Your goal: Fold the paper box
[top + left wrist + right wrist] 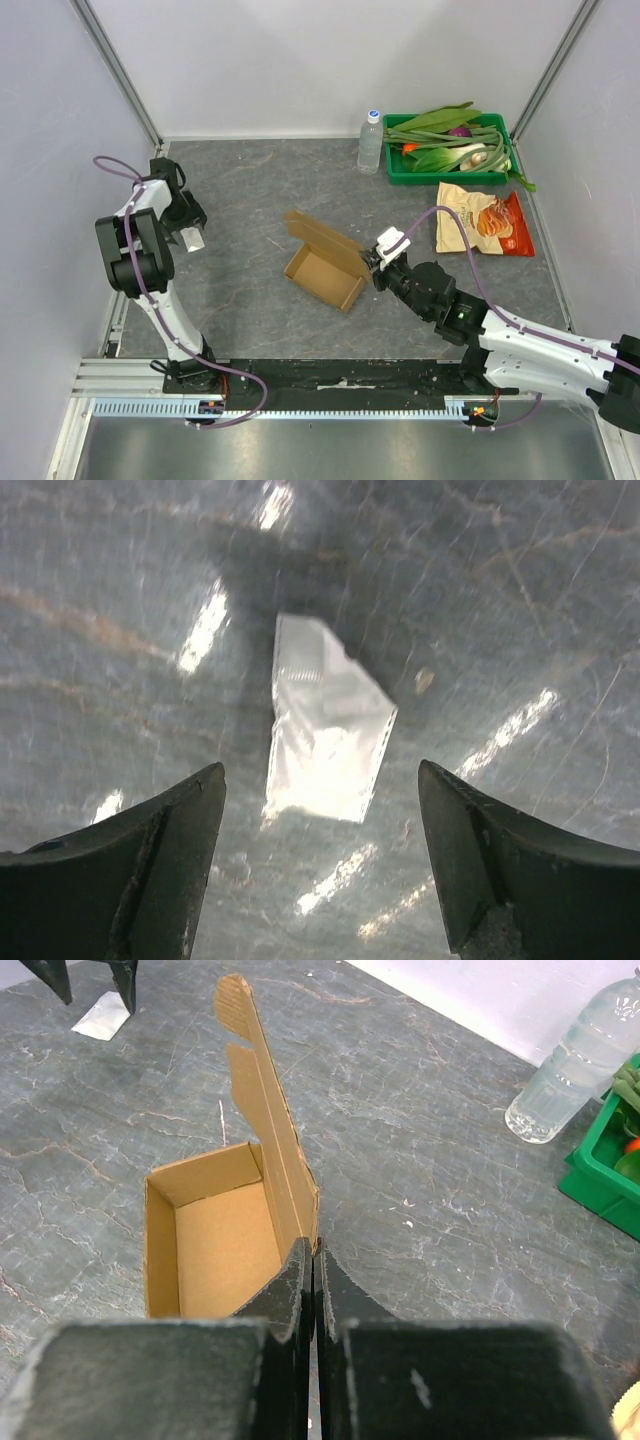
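Observation:
The paper box [322, 272] is a brown carton standing open in the middle of the table, its lid flap [325, 237] raised. In the right wrist view the box [205, 1235] shows its empty inside and the lid [268, 1110] standing on edge. My right gripper [315, 1250] is shut on the near edge of that lid; in the top view it [372, 262] sits at the box's right side. My left gripper [190, 232] is open and empty at the far left, hovering over a small white paper scrap [325, 725].
A green crate [450, 150] of vegetables stands at the back right with a water bottle [370, 142] to its left. An orange snack bag [485, 222] lies in front of the crate. The bottle [570, 1065] also shows in the right wrist view.

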Controlling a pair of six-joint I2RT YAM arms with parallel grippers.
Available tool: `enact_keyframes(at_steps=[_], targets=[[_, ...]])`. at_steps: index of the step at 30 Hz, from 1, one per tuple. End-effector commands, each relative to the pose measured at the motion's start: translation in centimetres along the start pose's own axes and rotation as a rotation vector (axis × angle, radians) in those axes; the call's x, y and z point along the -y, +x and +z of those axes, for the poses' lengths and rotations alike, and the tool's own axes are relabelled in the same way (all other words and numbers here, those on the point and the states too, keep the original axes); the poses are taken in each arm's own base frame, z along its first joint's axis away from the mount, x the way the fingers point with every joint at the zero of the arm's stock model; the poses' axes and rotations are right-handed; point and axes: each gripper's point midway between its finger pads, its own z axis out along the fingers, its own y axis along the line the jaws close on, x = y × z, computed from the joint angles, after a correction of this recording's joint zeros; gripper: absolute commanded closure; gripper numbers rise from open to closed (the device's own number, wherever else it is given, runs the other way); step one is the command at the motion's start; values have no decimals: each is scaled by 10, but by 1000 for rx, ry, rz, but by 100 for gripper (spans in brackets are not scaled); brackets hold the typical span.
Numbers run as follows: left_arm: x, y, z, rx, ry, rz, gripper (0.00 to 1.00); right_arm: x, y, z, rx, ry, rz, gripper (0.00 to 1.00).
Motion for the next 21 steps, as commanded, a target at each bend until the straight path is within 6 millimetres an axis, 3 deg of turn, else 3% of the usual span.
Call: enact_keyframes(at_steps=[1, 6, 11, 15, 16, 21], targets=[[3, -12, 11, -10, -12, 102, 17, 0, -19, -2, 77, -7, 34, 100], [-6, -8, 25, -48, -72, 122, 21, 1, -22, -4, 88, -8, 35, 100], [-11, 5, 29, -67, -121, 132, 41, 0, -21, -3, 86, -13, 34, 100], [-13, 6, 24, -48, -142, 128, 53, 1, -23, -4, 88, -10, 34, 100], [-13, 3, 19, -32, -143, 126, 60, 1, -23, -4, 87, -8, 32, 100], [-12, -3, 3, 14, -123, 114, 72, 1, -23, -4, 82, -5, 30, 100]])
